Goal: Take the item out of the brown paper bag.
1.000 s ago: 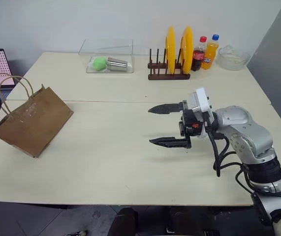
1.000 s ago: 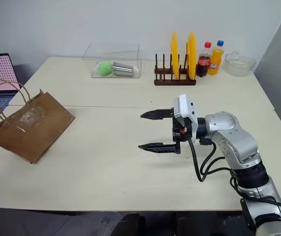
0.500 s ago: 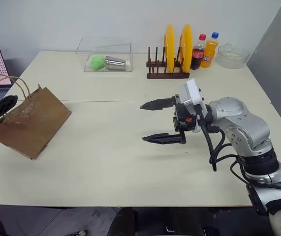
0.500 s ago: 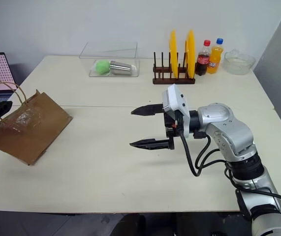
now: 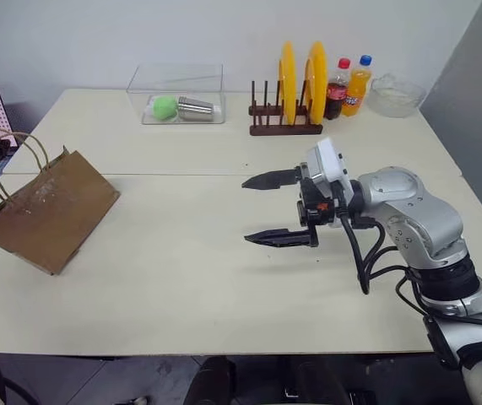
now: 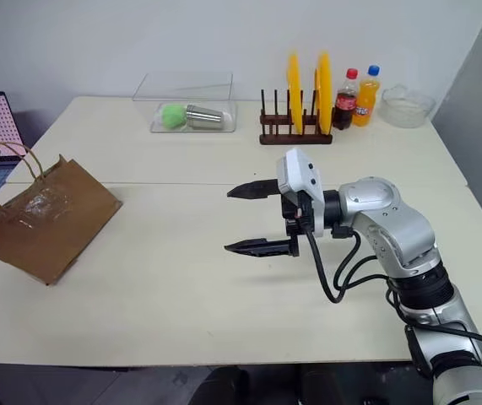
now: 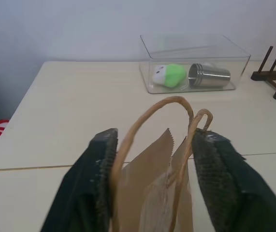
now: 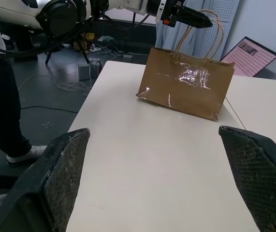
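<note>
Here, creased brown paper bag (image 5: 48, 211)

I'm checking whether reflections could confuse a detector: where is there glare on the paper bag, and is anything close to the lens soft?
Right wrist view: bright glare streaks across the brown paper bag, apparently on clear tape. Right eye view: a fainter sheen on the same face. Left wrist view: the left gripper looks soft close to the lens, while the clear box behind is sharp.
</note>
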You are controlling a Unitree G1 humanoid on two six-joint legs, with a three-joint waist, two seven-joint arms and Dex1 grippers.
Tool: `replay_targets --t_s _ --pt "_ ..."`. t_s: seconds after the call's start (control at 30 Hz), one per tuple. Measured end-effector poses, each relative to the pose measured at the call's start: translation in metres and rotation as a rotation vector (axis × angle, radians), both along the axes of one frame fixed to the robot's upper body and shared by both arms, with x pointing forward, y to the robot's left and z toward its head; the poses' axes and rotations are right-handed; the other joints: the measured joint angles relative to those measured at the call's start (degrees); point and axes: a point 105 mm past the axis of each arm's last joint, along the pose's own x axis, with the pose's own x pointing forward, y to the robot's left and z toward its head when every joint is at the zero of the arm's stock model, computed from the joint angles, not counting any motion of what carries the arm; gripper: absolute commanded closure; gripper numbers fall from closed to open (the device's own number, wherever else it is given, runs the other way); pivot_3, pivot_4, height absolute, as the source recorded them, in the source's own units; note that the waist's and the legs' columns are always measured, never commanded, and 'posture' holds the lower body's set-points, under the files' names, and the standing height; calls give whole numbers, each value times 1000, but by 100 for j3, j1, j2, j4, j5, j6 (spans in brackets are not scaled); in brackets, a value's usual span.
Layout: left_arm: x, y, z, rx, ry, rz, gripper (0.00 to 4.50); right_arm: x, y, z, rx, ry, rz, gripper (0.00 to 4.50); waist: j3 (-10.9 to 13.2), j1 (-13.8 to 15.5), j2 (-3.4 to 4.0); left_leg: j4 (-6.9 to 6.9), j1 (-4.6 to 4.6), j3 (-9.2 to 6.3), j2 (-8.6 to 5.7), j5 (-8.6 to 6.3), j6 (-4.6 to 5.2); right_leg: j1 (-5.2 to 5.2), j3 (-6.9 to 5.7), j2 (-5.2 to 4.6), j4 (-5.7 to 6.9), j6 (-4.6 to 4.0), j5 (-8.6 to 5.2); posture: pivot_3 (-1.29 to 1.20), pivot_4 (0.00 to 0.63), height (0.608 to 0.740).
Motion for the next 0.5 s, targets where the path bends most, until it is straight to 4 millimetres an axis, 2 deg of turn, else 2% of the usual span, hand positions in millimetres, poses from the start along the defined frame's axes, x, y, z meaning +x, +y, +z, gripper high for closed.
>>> replay_targets --t_s 0.17,0.37,0.5 --pt "6 -5 1 26 23 -24 4473 1 0 0 1 -1 -6 0 -1 -1 -2 3 0 0 -1 0 0 1 -1 1 2 1 0 0 150 740" --pt "13 -14 6 53 27 -71 4473 0 -1 -4 0 9 -21 0 0 3 -4 3 -1 -1 -1 0 0 1 -2 1 4 1 0 0 150 740" --pt "26 -40 27 89 -14 -181 4473 -5 -7 -7 1 34 -51 0 -1 54 -20 17 -25 -20 -5 1 -1 -1 -17 1 1 2 1 0 150 740"
